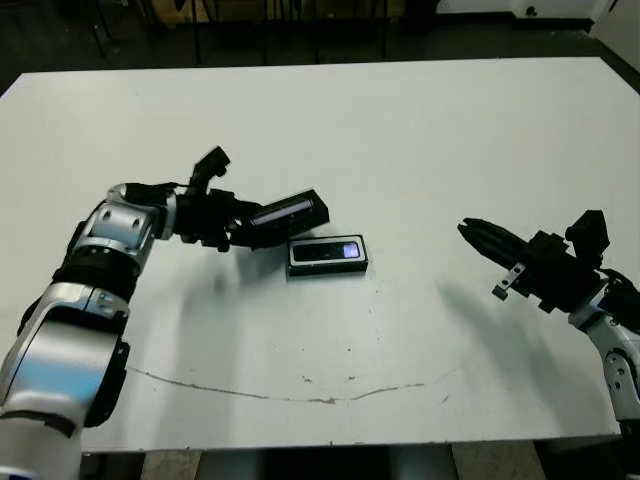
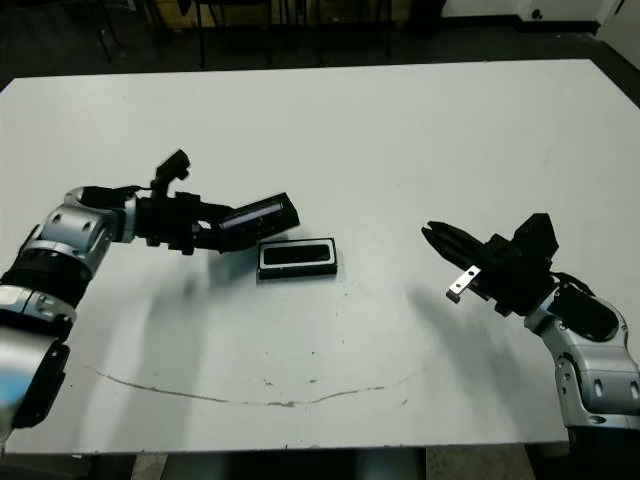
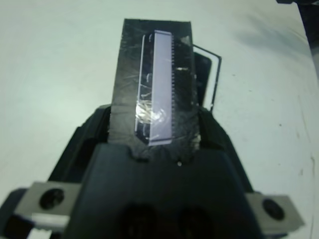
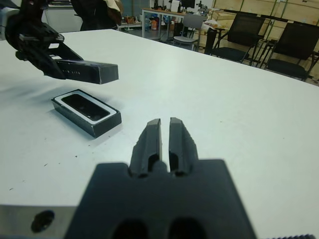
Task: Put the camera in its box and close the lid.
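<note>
From the head, the left claw [image 1: 238, 232] grips one end of the flat black rectangular lid with a pale silvery strip [image 1: 291, 213], held tilted above the white tabletop [image 1: 400, 130]. Just beside it lies the small shallow black box with white lining [image 1: 327, 255], with the slim black bar-shaped camera [image 1: 330, 251] in its hollow. The right claw [image 1: 468, 232] hovers well apart, empty.

Left wrist: lid clamped between the fingers [image 3: 209, 129].

Right wrist: its two black fingers [image 4: 149, 142] are almost together, holding nothing
</note>
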